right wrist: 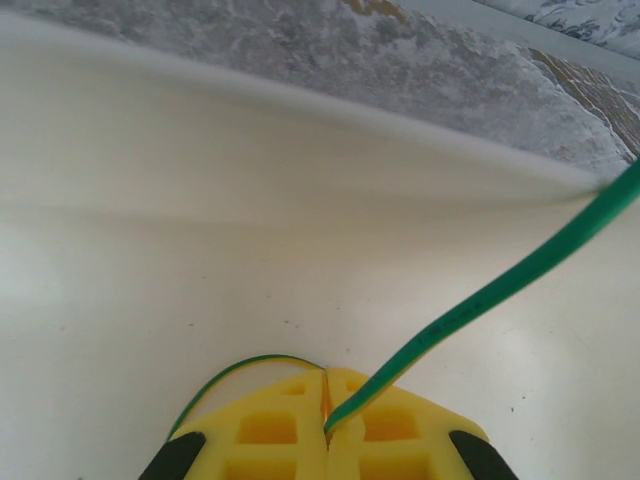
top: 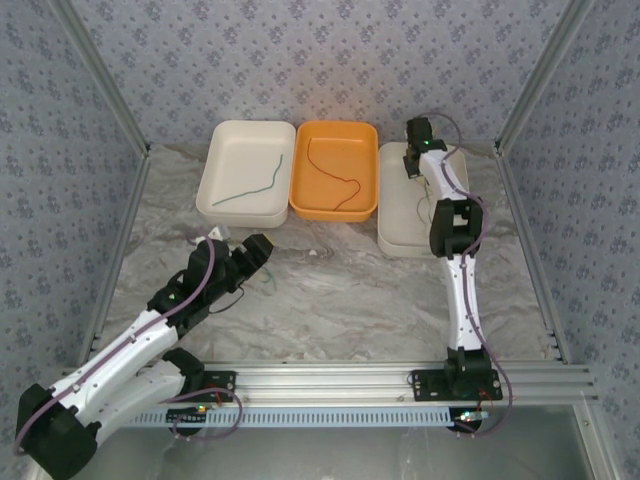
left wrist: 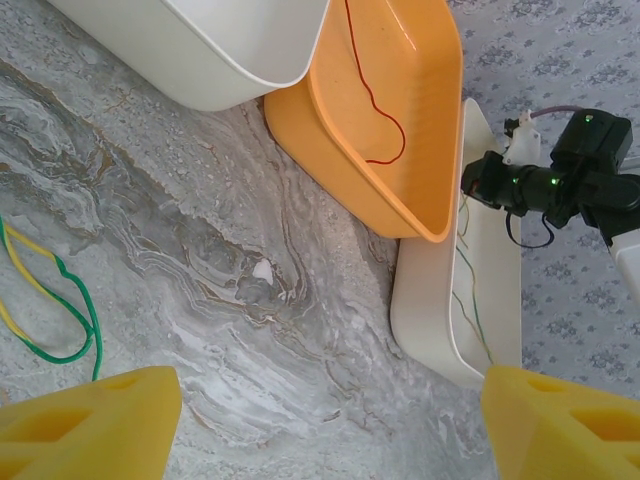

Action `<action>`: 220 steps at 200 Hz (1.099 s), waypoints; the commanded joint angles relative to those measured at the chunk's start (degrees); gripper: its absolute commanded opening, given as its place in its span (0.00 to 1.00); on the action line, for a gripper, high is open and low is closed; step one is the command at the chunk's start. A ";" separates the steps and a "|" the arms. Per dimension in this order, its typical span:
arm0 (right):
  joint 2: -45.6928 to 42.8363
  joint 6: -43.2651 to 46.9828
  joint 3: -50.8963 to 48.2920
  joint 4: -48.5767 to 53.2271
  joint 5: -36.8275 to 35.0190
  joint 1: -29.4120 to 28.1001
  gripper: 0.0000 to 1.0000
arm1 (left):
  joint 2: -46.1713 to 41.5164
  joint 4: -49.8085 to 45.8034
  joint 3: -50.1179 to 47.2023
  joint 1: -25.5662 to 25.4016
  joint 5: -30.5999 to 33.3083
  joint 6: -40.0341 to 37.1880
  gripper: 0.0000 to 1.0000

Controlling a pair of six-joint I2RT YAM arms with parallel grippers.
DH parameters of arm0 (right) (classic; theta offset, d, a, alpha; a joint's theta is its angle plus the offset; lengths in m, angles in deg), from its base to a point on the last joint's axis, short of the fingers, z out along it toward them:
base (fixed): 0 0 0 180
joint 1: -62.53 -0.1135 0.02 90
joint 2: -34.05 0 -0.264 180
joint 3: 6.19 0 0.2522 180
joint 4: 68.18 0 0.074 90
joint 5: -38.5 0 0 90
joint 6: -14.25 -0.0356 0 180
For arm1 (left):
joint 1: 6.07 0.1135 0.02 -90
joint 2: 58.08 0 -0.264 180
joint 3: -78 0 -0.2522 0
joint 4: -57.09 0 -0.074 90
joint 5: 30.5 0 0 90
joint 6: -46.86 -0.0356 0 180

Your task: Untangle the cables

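On my feed the orange tray sits at the far side of the marbled grey tabletop, approx centre. White tray is touching its left side. A 2nd white tray touches its right side. Small white fleck on the tabletop, just nearer me than the orange tray. Behind the orange tray I see blue-grey patterned wallpaper, same on both side walls. Metal frame posts slant up either side. Alu rail runs along the near table edge, well apart from the orange tray.

Lab-type robot booth: patterned walls on metal frame, marbled table, two arms (bolted to a slotted rail).
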 commanded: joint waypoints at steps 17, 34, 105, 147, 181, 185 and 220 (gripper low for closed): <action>3.92 2.06 2.07 4.57 -0.49 -0.22 0.00 | -1.23 -0.28 -0.26 0.36 0.31 0.48 0.79; 3.43 1.04 2.07 4.53 -1.62 -0.48 0.00 | -1.45 -0.47 -0.33 0.38 0.49 0.57 0.79; -2.33 0.98 4.50 4.73 -2.49 -2.19 0.05 | -1.76 -0.55 -0.30 0.38 -0.07 0.97 0.79; -4.51 1.38 1.66 4.02 -2.81 -1.93 0.19 | -2.99 -1.32 -0.29 0.33 -0.35 1.05 0.78; -6.06 0.51 -0.87 4.01 -2.14 -2.67 0.36 | -4.17 -1.88 -0.64 0.31 -0.04 1.48 0.78; -6.38 0.36 -1.11 4.02 -1.94 -2.77 0.37 | -4.17 -1.95 -0.58 0.33 -0.15 1.45 0.78; -11.12 -3.40 -4.04 4.22 0.18 -2.79 0.42 | -4.56 -2.83 -0.13 0.22 -0.10 1.15 0.78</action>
